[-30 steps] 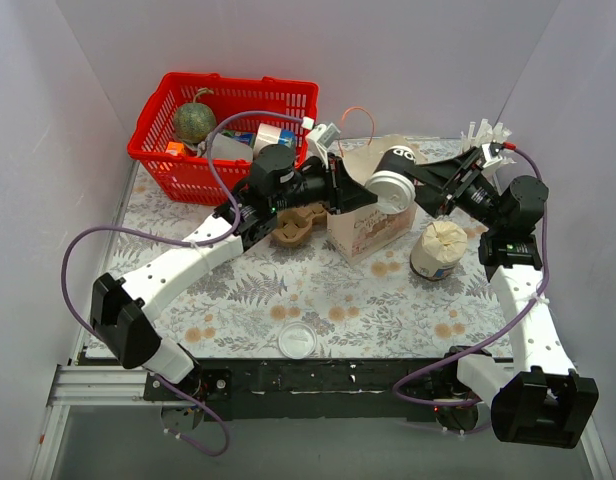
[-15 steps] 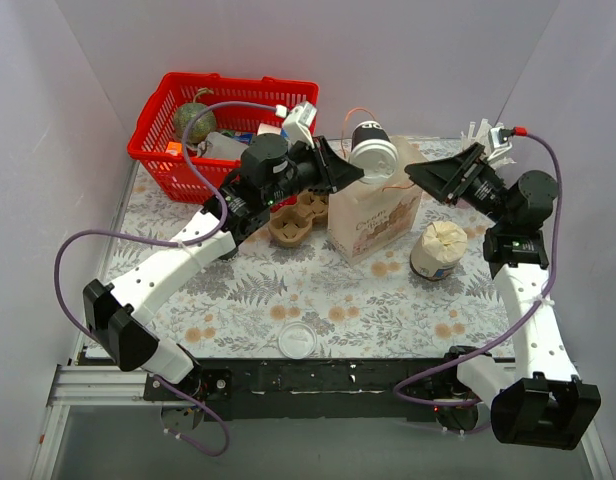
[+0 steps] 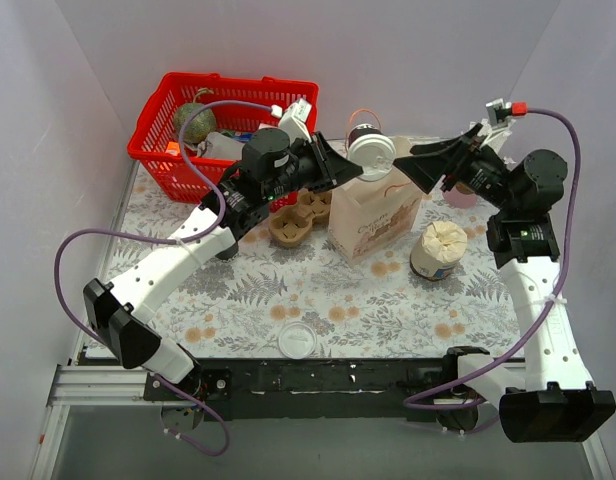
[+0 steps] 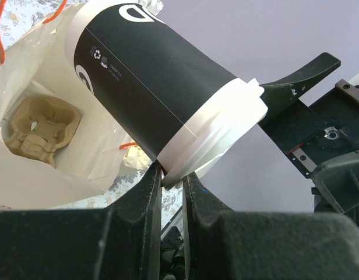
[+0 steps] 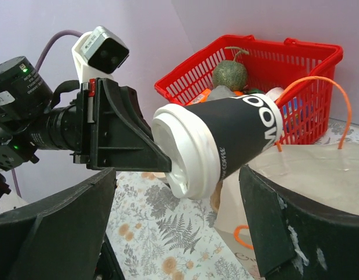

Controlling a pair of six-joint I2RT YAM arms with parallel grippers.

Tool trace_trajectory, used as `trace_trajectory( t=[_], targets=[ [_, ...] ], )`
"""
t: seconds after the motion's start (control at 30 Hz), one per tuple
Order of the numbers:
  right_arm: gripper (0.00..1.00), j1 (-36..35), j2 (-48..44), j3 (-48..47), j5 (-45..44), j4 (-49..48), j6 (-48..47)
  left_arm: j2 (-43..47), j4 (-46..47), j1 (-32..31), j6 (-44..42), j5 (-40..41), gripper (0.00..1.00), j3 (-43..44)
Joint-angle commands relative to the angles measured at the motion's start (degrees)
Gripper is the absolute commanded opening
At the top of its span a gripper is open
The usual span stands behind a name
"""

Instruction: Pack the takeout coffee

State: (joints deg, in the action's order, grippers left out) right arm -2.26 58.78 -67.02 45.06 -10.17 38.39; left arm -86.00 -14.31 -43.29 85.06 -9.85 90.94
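Left gripper (image 4: 172, 175) is pinching the takeout coffee (image 4: 150, 76) by its lid (image 4: 226, 131), tilted over the paper bag (image 3: 373, 228), white lettering only partly showing; right gripper (image 3: 413, 168) is gaping wide; fern-print tablecloth (image 3: 288, 290), white walls (image 3: 418, 50)

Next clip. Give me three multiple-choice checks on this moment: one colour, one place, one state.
1. What colour is the basket?
A blue; B red; C green.

2. Where is the cup?
A in the air over the bag, tilted, pinched at its lid by the left gripper; B standing in the bag; C lying in the basket.

3. How is the right gripper?
A shut on the cup; B shut on the bag; C open, gripping nothing.

Answers:
1 B: its mesh walls are red.
2 A: the left wrist view shows the lid's rim pinched, with the bag's mouth below.
3 C: its jaws stand wide apart in its own view.
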Motion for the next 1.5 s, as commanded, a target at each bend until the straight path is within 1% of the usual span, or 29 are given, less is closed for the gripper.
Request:
trace_trajectory(
  t=[0.0, 0.03, 0.1, 0.13, 0.3, 0.37, 0.43, 0.47, 0.53, 0.57, 0.63, 0.7, 0.73, 0.83, 0.93, 0.97, 1.0, 1.03, 1.07, 1.1, 1.17, 1.23, 1.27, 1.33, 1.37, 1.4, 1.43, 1.47],
  targets=[
    [0.91, -3.4, 2.1, -3.8, -3.9, 5.2, -5.8, 0.0, -0.1, 0.2, 1.1, -1.2, 0.00, 2.3],
    [0.90, -4.1, 3.0, -5.7, -6.1, 9.3, -6.9, 0.0, 0.2, 0.2, 1.0, -1.3, 0.00, 2.1],
    [0.89, -6.1, 4.0, -7.7, -8.5, 13.6, -10.2, 0.0, 0.7, 0.2, 0.8, -1.2, 0.00, 1.7],
    [0.88, -6.5, 4.6, -8.6, -10.1, 15.0, -10.6, 0.0, 0.8, 0.2, 0.7, -1.3, 0.00, 1.4],
    [0.82, -8.0, 5.8, -9.7, -12.4, 18.1, -11.4, -0.5, 1.6, 0.2, 0.6, -2.1, 0.00, 1.3],
    [0.77, -8.1, 6.9, -10.5, -12.5, 19.5, -11.8, -0.5, 1.6, 0.2, 0.6, -1.9, 0.00, 1.3],
    [0.71, -8.3, 7.2, -9.8, -11.0, 17.6, -10.1, -0.6, 1.6, 0.2, 0.6, -1.6, 0.00, 1.2],
    [0.65, -8.4, 7.3, -9.6, -10.5, 17.0, -9.7, -0.6, 1.6, 0.2, 0.6, -1.3, 0.00, 1.1],
    [0.60, -8.5, 7.5, -9.4, -9.8, 16.6, -9.1, -0.7, 1.6, 0.2, 0.8, -0.3, 0.00, 0.8],
    [0.54, -8.5, 7.6, -9.3, -9.5, 16.6, -8.7, -0.7, 1.6, 0.2, 1.0, 0.0, 0.00, 0.7],
    [0.48, -8.5, 7.5, -8.8, -8.7, 16.4, -8.2, -0.9, 1.7, 0.2, 1.1, 0.2, 0.00, 1.1],
    [0.44, -8.5, 7.4, -8.5, -8.5, 16.2, -7.5, -1.1, 1.8, 0.2, 1.0, 0.0, 0.00, 1.3],
    [0.38, -8.5, 7.2, -8.4, -8.3, 16.2, -7.3, -1.3, 1.8, 0.2, 1.0, 0.3, 0.00, 1.4],
    [0.26, -8.5, 6.8, -8.1, -8.6, 16.2, -6.9, -1.5, 2.0, 0.2, 0.8, 0.3, 0.00, 1.4],
    [0.19, -8.5, 5.9, -7.6, -10.7, 16.3, -6.3, -1.2, 1.9, 0.2, 0.1, 0.4, 0.00, 1.3],
    [0.17, -8.5, 5.7, -7.4, -11.2, 16.4, -6.2, -1.0, 1.9, 0.2, -0.2, 0.5, 0.12, 1.2],
    [0.15, -8.5, 5.6, -7.4, -11.7, 16.4, -6.0, -0.7, 1.9, 0.2, -0.7, 0.9, 0.21, 1.0],
    [0.09, -8.5, 5.4, -7.4, -12.5, 16.4, -5.8, -0.4, 2.0, 0.2, -0.9, 1.1, 0.27, 0.7],
    [0.07, -8.5, 5.3, -7.3, -13.0, 16.5, -5.4, -0.1, 2.1, 0.2, -1.1, 2.1, 0.30, 0.5],
    [0.07, -8.5, 5.0, -7.3, -13.7, 16.7, -5.3, 0.5, 2.2, 0.2, -1.6, 2.4, 0.42, 0.0],
    [0.06, -8.5, 4.8, -7.2, -15.0, 16.9, -5.2, 0.7, 2.2, 0.2, -2.3, 2.8, 0.53, -0.1],
    [0.05, -8.5, 4.6, -6.9, -15.6, 16.6, -4.6, 1.1, 2.3, 0.2, -3.0, 2.8, 0.62, -0.4],
    [0.04, -8.5, 4.6, -6.9, -15.9, 16.5, -4.5, 1.2, 2.3, 0.2, -3.6, 2.6, 0.69, -0.4],
    [0.04, -8.4, 4.8, -7.3, -17.3, 17.6, -4.5, 1.8, 2.2, 0.2, -5.2, 2.3, 0.96, -0.5],
    [0.04, -8.3, 4.8, -7.6, -17.8, 18.2, -4.5, 2.1, 2.4, 0.2, -6.2, 2.4, 0.98, -0.7],
    [0.04, -8.2, 4.8, -8.0, -18.2, 18.7, -4.4, 2.6, 2.3, 0.2, -7.0, 2.6, 0.98, -0.8],
    [0.04, -7.5, 5.2, -8.5, -18.8, 20.2, -4.4, 3.0, 2.3, 0.2, -8.1, 4.3, 0.98, -1.5],
    [0.04, -7.1, 5.4, -8.9, -19.0, 21.1, -4.4, 4.1, 2.4, 0.2, -11.0, 6.0, 0.98, -1.8]
  ],
)
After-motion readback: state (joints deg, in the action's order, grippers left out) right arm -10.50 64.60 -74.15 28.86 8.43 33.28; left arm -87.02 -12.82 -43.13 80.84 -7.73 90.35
